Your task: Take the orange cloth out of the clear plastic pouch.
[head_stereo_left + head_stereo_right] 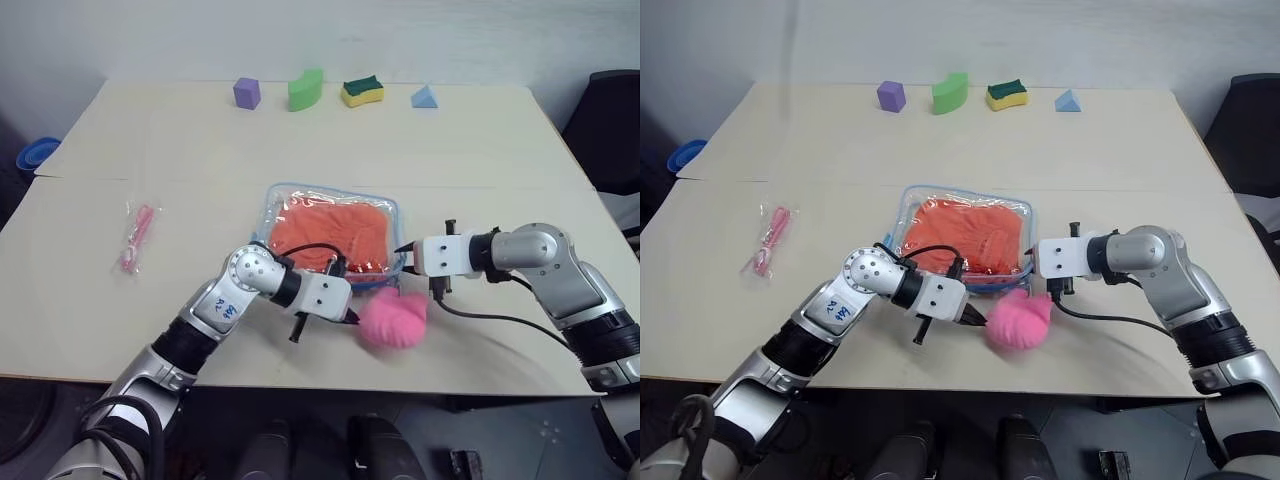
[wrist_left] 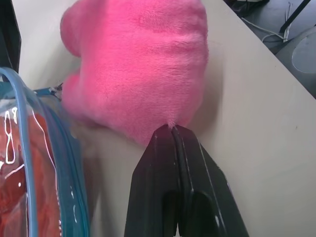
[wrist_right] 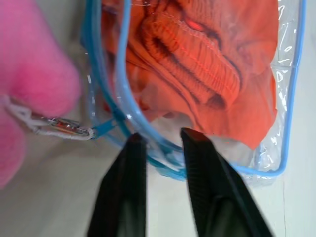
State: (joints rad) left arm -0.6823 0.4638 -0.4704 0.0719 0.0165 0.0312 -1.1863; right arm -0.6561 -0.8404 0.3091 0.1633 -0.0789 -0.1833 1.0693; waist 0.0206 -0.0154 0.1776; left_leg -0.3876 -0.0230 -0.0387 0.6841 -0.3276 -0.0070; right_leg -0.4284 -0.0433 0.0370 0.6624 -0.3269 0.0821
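Lying: the clear plastic pouch (image 1: 332,232) is seen flat at the centre of the frame on the pale worktop (image 1: 200,160), the orange cloth (image 1: 330,230) still enclosed within it.
Left gripper (image 1: 352,316): its fingers are pressed together, tips met at the fur of the pink plush toy (image 1: 392,318), at lower centre just below the pouch; whether any fur is pinched cannot be told.
Right gripper (image 1: 403,248): its fingers (image 3: 197,163) are still open and closing on the pouch's light-blue edging at the lower right corner, the trim lying between them.
Plush toy: a small metal clasp (image 3: 64,126) is seen linking it to the pouch's blue trim.
Upper frame: a purple block (image 1: 247,93), green curved block (image 1: 306,89), yellow-and-green sponge (image 1: 362,92) and blue wedge (image 1: 424,97) are lined along the far edge.
Left of frame: a pink item in a clear wrapper (image 1: 137,237) is seen well apart from the pouch.
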